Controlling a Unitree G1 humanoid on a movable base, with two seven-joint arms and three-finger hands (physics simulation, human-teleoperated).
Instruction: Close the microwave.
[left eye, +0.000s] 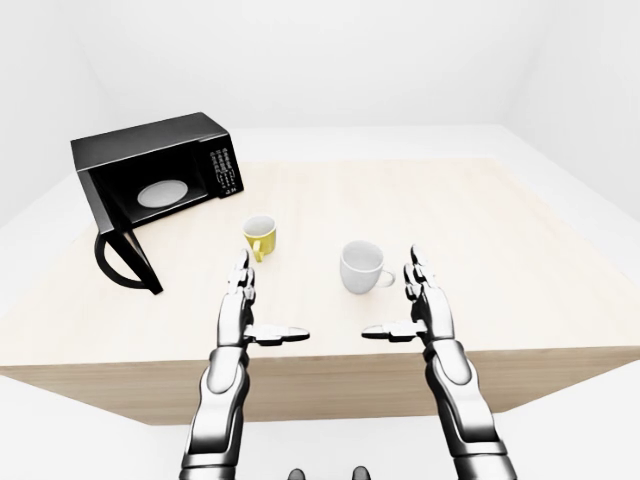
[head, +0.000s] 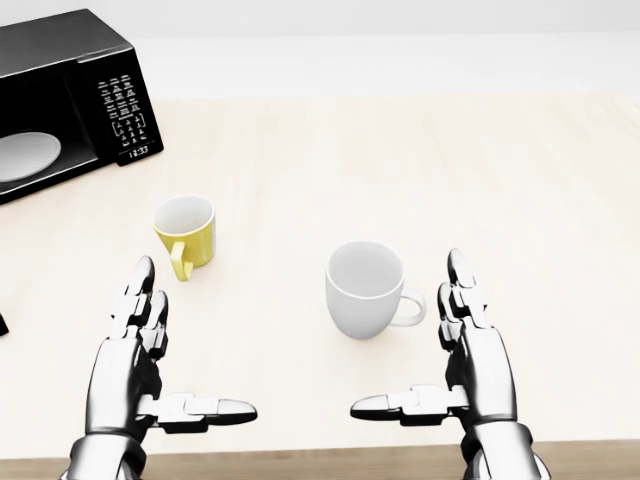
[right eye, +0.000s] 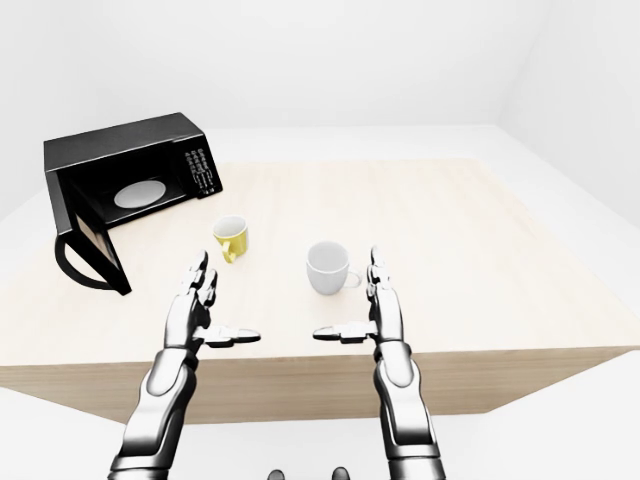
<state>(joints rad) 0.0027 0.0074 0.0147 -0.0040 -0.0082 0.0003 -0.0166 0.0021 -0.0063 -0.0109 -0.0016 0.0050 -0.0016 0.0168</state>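
A black microwave (left eye: 160, 170) stands on the wooden table (left eye: 480, 220) at the upper left of the left-eye view. Its door (left eye: 125, 258) hangs swung wide open toward the table's near edge, showing the white turntable (left eye: 162, 192) inside. My left hand (left eye: 250, 305) hovers open over the near edge of the table, right of the door and well apart from it. My right hand (left eye: 412, 300) is open too, farther right, fingers straight and thumb pointing inward. Neither hand touches anything.
A yellow mug (left eye: 261, 236) stands just beyond my left hand, between it and the microwave's keypad (left eye: 226, 171). A white mug (left eye: 362, 266) sits between the two hands. Wide bare tabletop stretches to the right.
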